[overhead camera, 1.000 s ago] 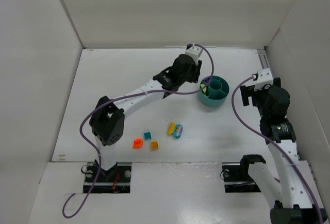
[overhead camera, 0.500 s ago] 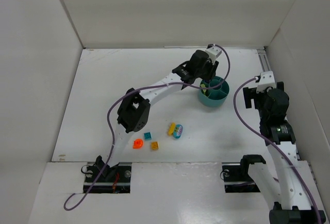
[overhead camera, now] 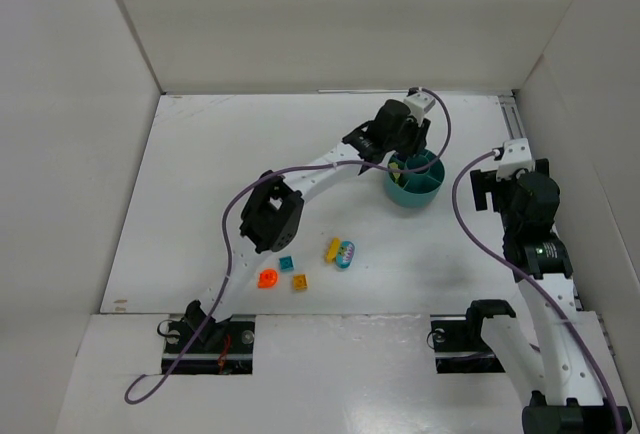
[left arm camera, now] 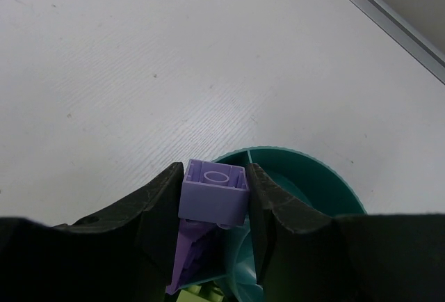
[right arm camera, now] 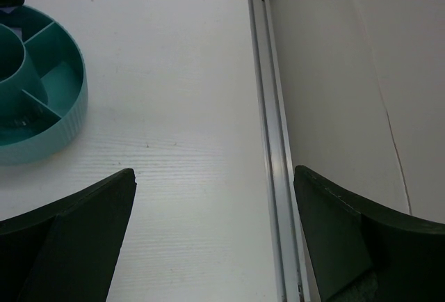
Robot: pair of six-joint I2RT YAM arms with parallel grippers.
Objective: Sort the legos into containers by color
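Left pincer (left arm camera: 213,172) nearer cup (left arm camera: 314,170), brick (left arm camera: 215,197) within

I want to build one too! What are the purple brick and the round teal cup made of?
The purple brick looks like hard plastic, smooth and slightly shiny: crisp molded edges and a round stud. The teal cup is probably plastic too, more matte, with fine ridges molded into its outer wall.

Robotics lab test cell, bare white table (overhead camera: 220,184) boxed in by plain white panel walls (overhead camera: 330,24) behind and beside it, metal rail (right arm camera: 270,107) along the table's right edge, purple cables (overhead camera: 455,194) looping above it, arm mounts (overhead camera: 205,339) bolted at its near edge.
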